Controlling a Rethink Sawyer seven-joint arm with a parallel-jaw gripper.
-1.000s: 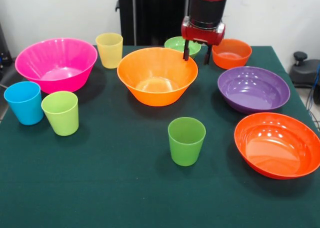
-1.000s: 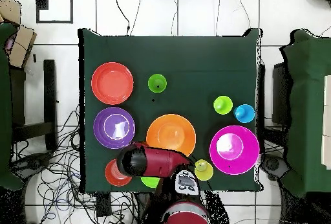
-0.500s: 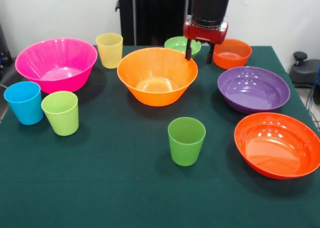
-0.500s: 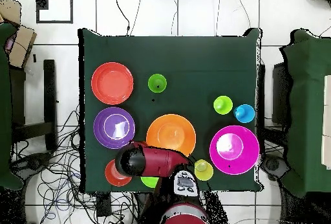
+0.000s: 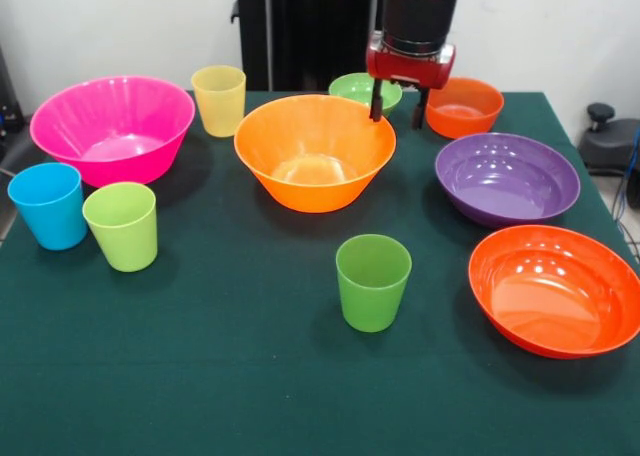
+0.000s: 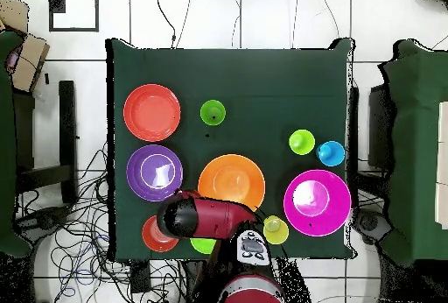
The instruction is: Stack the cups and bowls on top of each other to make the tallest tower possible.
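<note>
Nothing is stacked; all pieces stand apart on the green table (image 5: 250, 376). My gripper (image 5: 397, 110) hangs open and empty at the far side, between the small green bowl (image 5: 358, 88) and the small orange bowl (image 5: 463, 106), above the large orange bowl's (image 5: 314, 150) far right rim. The large pink bowl (image 5: 112, 128) is at the left, the purple bowl (image 5: 506, 177) at the right, the shallow red-orange bowl (image 5: 555, 288) front right. The yellow cup (image 5: 219, 100), blue cup (image 5: 49, 205), lime cup (image 5: 122, 225) and darker green cup (image 5: 373, 281) stand upright.
In the overhead view the arm (image 6: 206, 218) covers the small bowls near the base; the large orange bowl (image 6: 232, 182), purple bowl (image 6: 155, 172) and pink bowl (image 6: 317, 201) show. Cables lie on the floor around the table.
The gripper has shifted a little to the right in the front view. No cup or bowl has moved.
</note>
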